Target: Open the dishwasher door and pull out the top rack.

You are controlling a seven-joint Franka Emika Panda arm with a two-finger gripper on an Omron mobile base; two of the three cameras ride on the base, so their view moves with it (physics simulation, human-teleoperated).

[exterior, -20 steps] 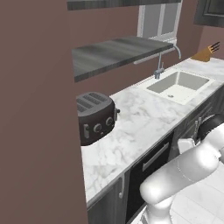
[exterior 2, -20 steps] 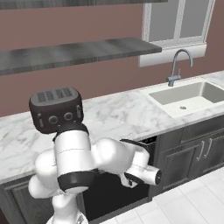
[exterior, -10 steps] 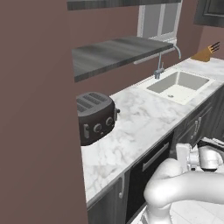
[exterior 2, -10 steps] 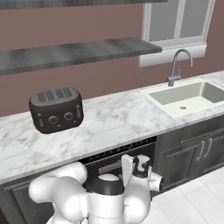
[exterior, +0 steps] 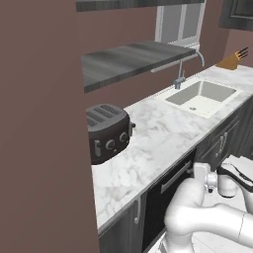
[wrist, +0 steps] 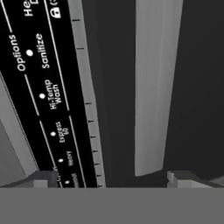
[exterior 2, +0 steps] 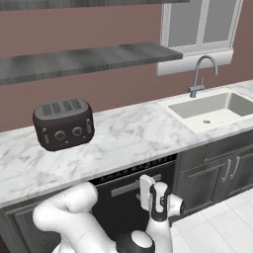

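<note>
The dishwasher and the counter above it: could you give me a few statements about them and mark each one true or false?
1. The dishwasher door is folded down flat. False: it stands upright, at most slightly ajar.
2. A black toaster sits on the marble counter. True.
3. The sink is full of dishes. False: it looks bare.
4. The silver bar handle lies close in front of the hand, and the jaws stand apart. True.
5. The knife block stands beside the toaster. False: it stands past the sink, at the counter's far end.
</note>
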